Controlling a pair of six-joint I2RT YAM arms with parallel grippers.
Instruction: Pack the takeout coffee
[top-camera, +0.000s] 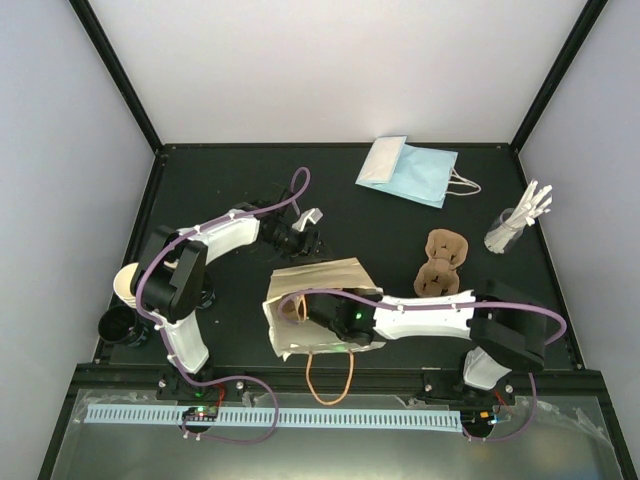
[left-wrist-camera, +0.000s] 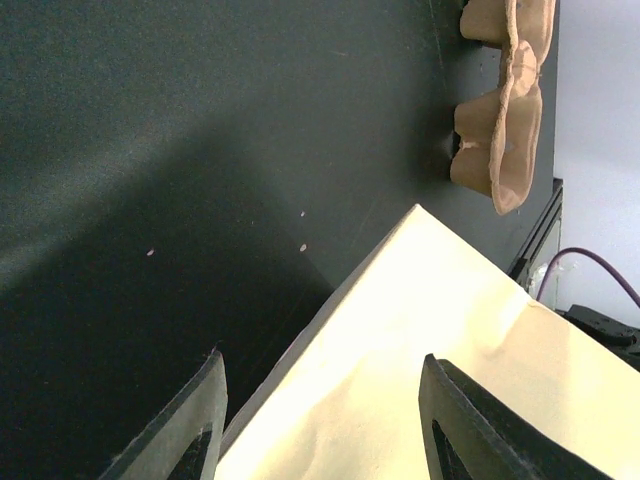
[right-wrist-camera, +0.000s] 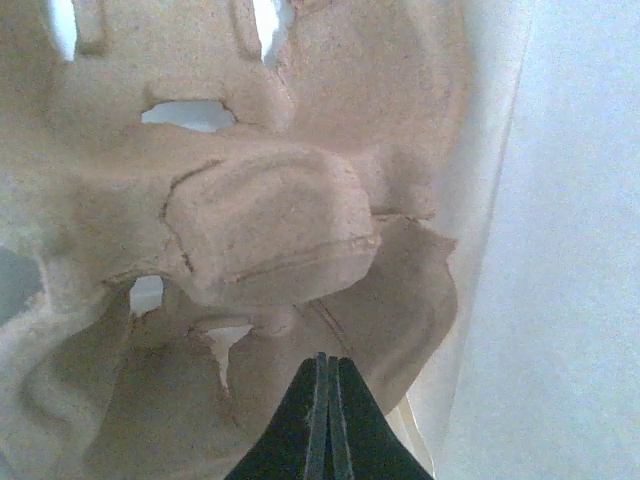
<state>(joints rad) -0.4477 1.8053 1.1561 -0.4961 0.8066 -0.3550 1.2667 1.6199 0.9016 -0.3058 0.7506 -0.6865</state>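
Right gripper (right-wrist-camera: 322, 365), jaws together, reaches inside a tan paper bag (top-camera: 335, 275) lying on its side, close to a brown pulp cup carrier (right-wrist-camera: 260, 220); left gripper (left-wrist-camera: 322, 358) hovers, jaws apart, over the bag's edge; the takeout coffee cannot be seen.

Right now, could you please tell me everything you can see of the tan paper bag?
The tan paper bag lies on its side on the table, near the front edge between the arms. It looks like creased kraft paper, pale inside, with an orange cord handle trailing toward the near edge. The right hand, shut, sits inside its open mouth beside a brown pulp carrier. The left hand, open, hovers at its far corner; contact cannot be told.
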